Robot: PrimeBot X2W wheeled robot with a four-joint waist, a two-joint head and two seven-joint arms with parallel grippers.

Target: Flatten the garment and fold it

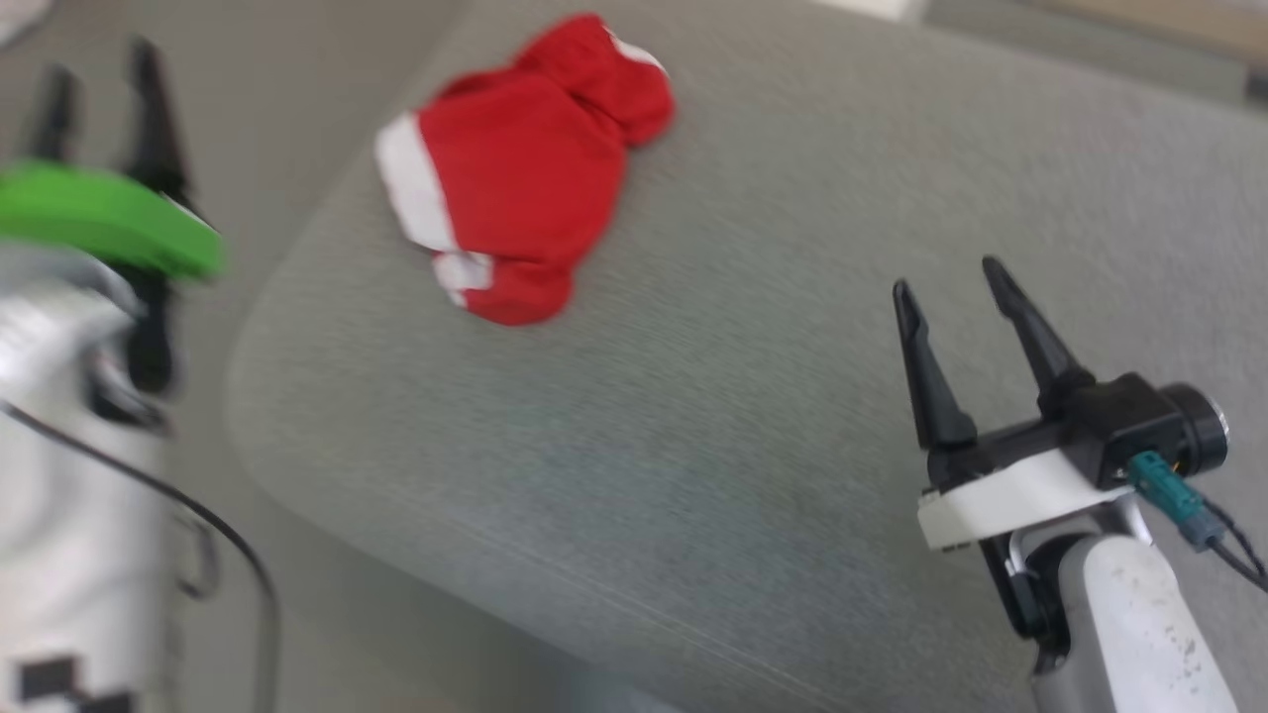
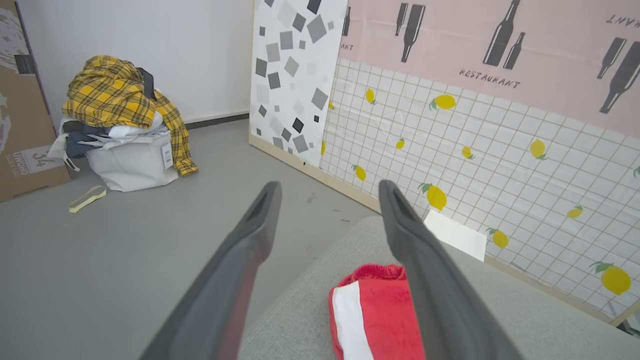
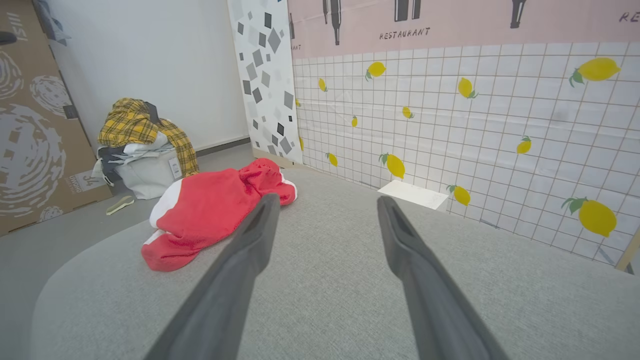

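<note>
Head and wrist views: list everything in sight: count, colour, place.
garment: one, red and white, crumpled on cushion
cushion: one, grey, under garment
bag: one, white, floor by wall
shirt: one, yellow plaid, atop bag
box: one, brown, beside bag
lemon panel: one, white and pink, behind cushion
squares panel: one, white and grey, beside lemon panel
tape: one, pale yellow, floor near bag
left end effector: one, dark, open, beside cushion
right end effector: one, dark, open, over cushion

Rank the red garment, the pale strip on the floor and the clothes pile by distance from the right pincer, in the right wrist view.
1. Red garment, on the cushion, ahead left.
2. Pale strip, on the floor beyond it.
3. Clothes pile, against the far wall.
</note>
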